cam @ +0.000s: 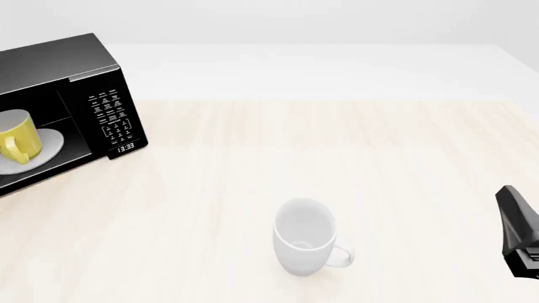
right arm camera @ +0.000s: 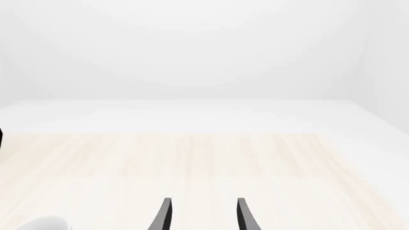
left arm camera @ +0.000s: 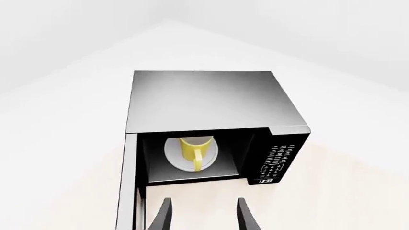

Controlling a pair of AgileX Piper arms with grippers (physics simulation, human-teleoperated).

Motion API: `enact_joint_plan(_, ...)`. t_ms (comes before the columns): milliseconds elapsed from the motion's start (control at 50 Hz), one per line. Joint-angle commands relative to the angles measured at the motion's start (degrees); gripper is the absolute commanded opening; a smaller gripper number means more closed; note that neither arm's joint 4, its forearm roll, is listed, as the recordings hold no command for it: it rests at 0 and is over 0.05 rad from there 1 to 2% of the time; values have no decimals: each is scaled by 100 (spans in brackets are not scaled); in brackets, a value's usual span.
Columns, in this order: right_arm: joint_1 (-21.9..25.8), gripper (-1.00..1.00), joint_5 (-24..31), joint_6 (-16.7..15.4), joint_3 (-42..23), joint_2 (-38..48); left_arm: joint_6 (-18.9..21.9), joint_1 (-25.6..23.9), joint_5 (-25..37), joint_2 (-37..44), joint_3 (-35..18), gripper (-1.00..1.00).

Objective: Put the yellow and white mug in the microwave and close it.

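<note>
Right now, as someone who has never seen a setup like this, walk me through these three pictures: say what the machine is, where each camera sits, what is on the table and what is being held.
These are simulator renders of two robot arms working at a pale wooden table.

The front view looks down the table from behind the arms. At its left stands the black microwave, door open, with the yellow and white mug on the round white plate inside. A larger white mug stands on the table. Part of the right arm shows at the right edge.

The left wrist view comes from a camera just behind the left gripper. Its fingers are spread apart and hold nothing; it faces the open microwave and the mug inside.

The right wrist view does the same for the right gripper, also open and empty, over the bare table.

The door is not yet closed.
</note>
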Motion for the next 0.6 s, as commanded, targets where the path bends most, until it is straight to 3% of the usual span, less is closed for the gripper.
enact_joint_plan(20,1,100,0,0,0,0,47,147,364,-135,-333,100)
enact_joint_plan(600,0,100,0,-1,0,0,-179,1160,652,92,-761,100)
